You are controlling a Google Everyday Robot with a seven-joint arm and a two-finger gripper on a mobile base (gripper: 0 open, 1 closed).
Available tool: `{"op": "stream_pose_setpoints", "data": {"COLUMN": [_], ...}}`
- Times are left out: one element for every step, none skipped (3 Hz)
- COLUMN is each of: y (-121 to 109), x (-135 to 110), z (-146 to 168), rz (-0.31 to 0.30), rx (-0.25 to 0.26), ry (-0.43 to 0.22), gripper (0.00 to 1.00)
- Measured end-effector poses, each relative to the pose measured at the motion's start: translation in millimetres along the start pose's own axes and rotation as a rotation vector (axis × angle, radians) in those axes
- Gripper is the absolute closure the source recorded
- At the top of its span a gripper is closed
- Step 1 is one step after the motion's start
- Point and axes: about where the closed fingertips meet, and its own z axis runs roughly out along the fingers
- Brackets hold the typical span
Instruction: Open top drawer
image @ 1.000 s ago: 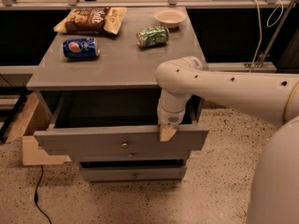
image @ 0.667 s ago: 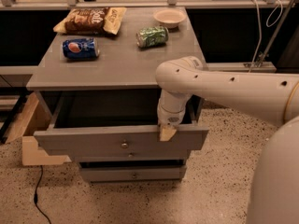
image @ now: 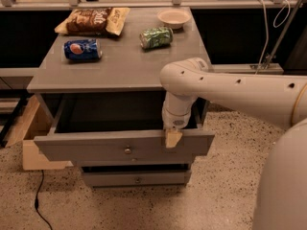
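The top drawer (image: 96,147) is a grey wooden drawer with a wide front panel and a small round brass knob (image: 127,151) at its centre. It stands pulled out from the grey cabinet (image: 120,66), and its dark inside shows. My gripper (image: 172,139) hangs straight down from the white arm, at the drawer front's top edge, right of the knob. One tan fingertip (image: 172,140) lies over the outside of the front panel.
On the cabinet top lie a blue soda can (image: 82,50), a green can (image: 156,37), a chip bag (image: 92,20) and a small bowl (image: 173,17). A shallower lower drawer (image: 136,178) sits below. A wooden box (image: 29,128) stands at the left. A cable (image: 41,205) lies on the floor.
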Motion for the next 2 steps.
{"op": "stream_pose_setpoints", "data": {"y": [3, 14], "x": [-1, 8], "z": [2, -1], "rz": [-0.001, 0.023], "rx": [-0.044, -0.088], "ry": [0.032, 0.073], "gripper": [0.0, 0.0]}}
